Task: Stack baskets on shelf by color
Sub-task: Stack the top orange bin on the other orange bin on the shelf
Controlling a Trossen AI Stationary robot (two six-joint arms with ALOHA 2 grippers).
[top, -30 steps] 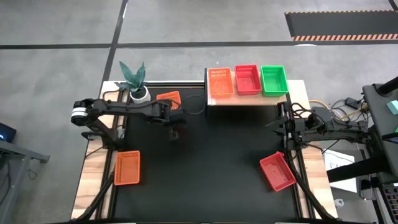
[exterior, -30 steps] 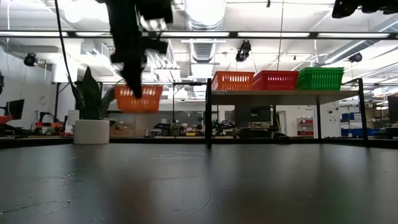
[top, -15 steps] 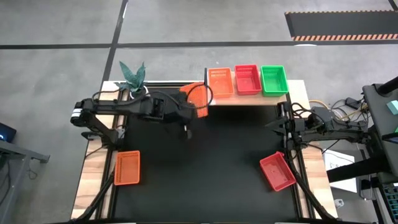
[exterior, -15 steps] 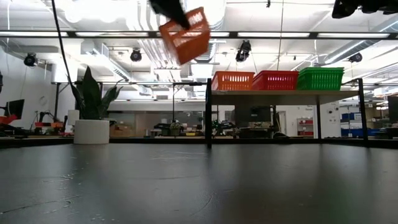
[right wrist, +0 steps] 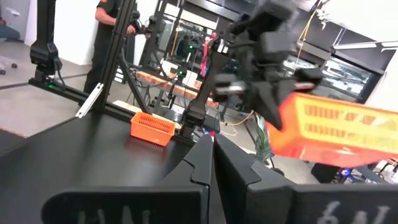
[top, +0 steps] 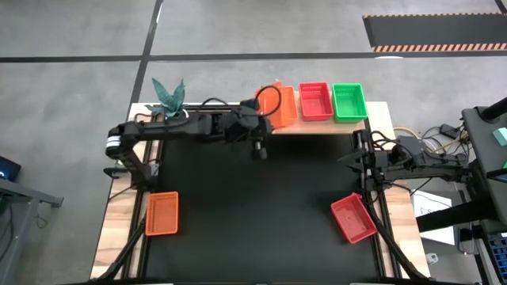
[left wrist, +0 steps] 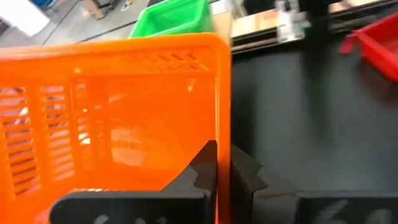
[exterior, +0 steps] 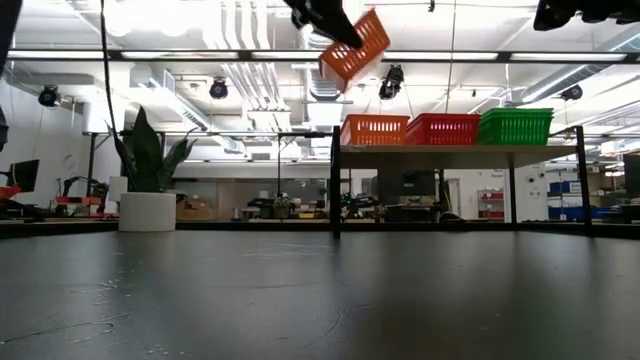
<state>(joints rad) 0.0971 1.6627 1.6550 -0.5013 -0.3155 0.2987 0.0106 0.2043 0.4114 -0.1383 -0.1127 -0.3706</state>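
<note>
High view: my left gripper (top: 265, 119) has swung from beside the plant pot (top: 176, 119) across to the left end of the shelf (top: 317, 125), carrying an orange basket (top: 279, 101) with it. In the low view the basket has climbed from below shelf height to well above it and hangs tilted. I judge this the last leg of the carry, with only the lowering onto the orange stack (exterior: 375, 129) left.

Left wrist view: the fingers are pinched narrow on the basket's wall, the rim clamped between them, the basket's body hanging out ahead of the gripper.

Relative to the target, the carried basket sits over the shelf's left slot, above and slightly short of the stack, not touching it. I'd level it before descending.

Right gripper (right wrist: 211, 146) is closed on nothing, parked at the table's right edge near a red basket (top: 352, 218). Another orange basket (top: 162, 214) waits at front left.
</note>
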